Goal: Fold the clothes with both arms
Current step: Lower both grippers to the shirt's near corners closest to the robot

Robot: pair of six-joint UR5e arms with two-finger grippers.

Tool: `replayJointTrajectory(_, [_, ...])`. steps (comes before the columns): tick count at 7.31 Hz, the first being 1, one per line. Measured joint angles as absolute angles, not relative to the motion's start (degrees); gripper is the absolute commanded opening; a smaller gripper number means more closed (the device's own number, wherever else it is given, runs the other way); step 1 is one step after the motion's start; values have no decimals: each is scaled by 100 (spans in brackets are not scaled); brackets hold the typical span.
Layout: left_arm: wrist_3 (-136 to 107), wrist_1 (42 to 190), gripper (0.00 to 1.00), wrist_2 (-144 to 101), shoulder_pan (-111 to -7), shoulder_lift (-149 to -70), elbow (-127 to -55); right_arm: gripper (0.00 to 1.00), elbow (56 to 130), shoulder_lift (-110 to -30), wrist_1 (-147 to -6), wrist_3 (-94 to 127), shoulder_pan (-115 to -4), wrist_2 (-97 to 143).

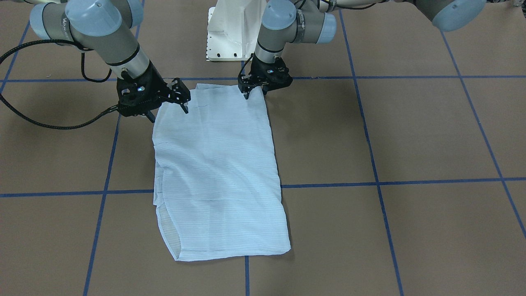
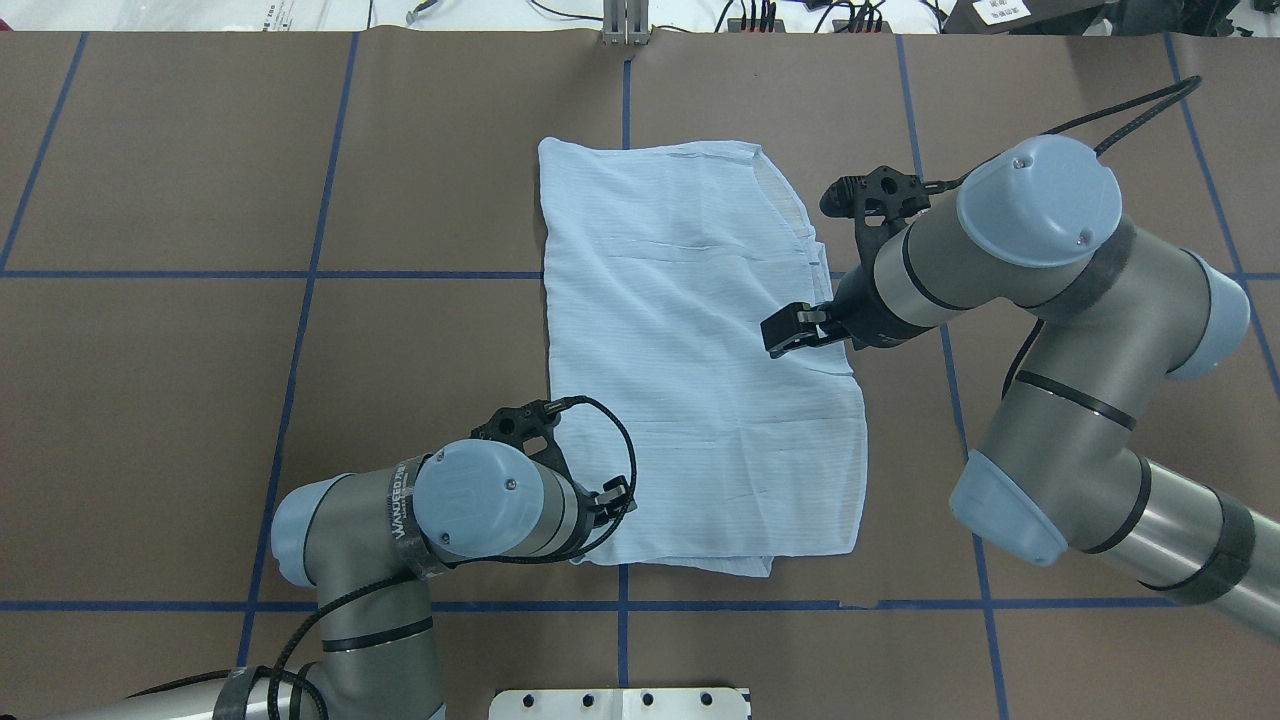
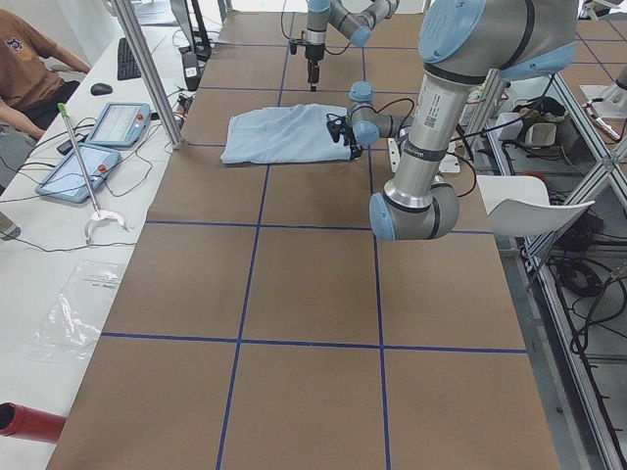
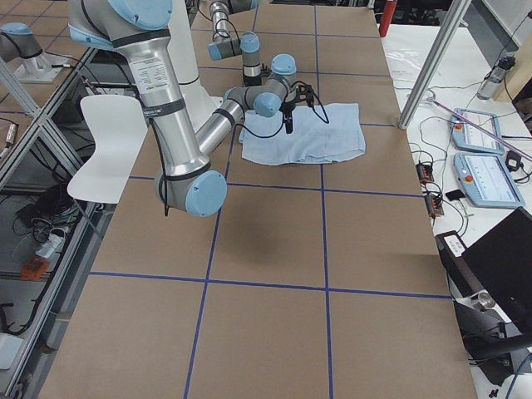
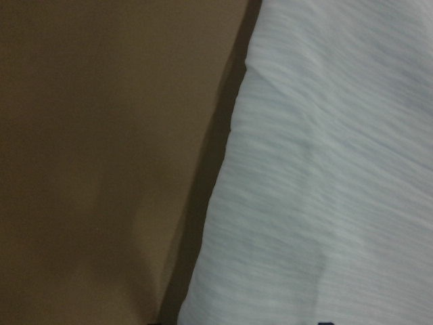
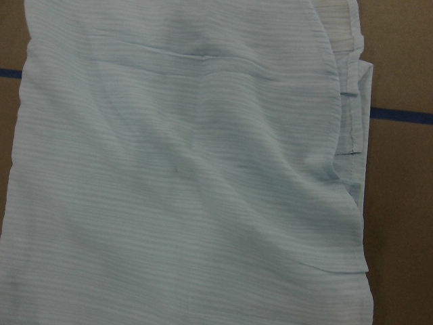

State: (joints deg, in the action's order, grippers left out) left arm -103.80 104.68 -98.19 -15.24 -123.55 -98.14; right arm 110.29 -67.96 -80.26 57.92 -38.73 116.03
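Note:
The clothes are one light blue striped shirt (image 1: 218, 172), folded into a long rectangle and lying flat on the brown table (image 1: 411, 135). In the overhead view the shirt (image 2: 690, 350) spans the middle. My left gripper (image 1: 254, 93) is low over the shirt's corner nearest the robot, fingers apart and astride the edge. The left wrist view shows that shirt (image 5: 325, 169) edge close up. My right gripper (image 1: 169, 112) hovers open above the opposite side edge, fingers spread wide. Only the flat shirt (image 6: 189, 189) shows in the right wrist view, no fingers.
The white pedestal base (image 1: 230, 33) stands just behind the shirt. Blue tape lines (image 1: 390, 183) cross the table. A person (image 3: 24, 69) sits past the table's far side beside tablets (image 3: 83, 166). A black cable (image 1: 49, 121) loops by the right arm.

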Motion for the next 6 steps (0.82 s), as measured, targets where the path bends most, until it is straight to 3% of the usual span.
replayJointTrajectory(2, [-10382,10462,0,-9827,-1522,-12362,-9823,100,11027,-6794,-8028,5792,-3870,11602])
replayJointTrajectory(6, [-10373,10453,0,-9866,-1596,-12307,-10035,100,11011,-6797,-8023,5828,-3860,11586])
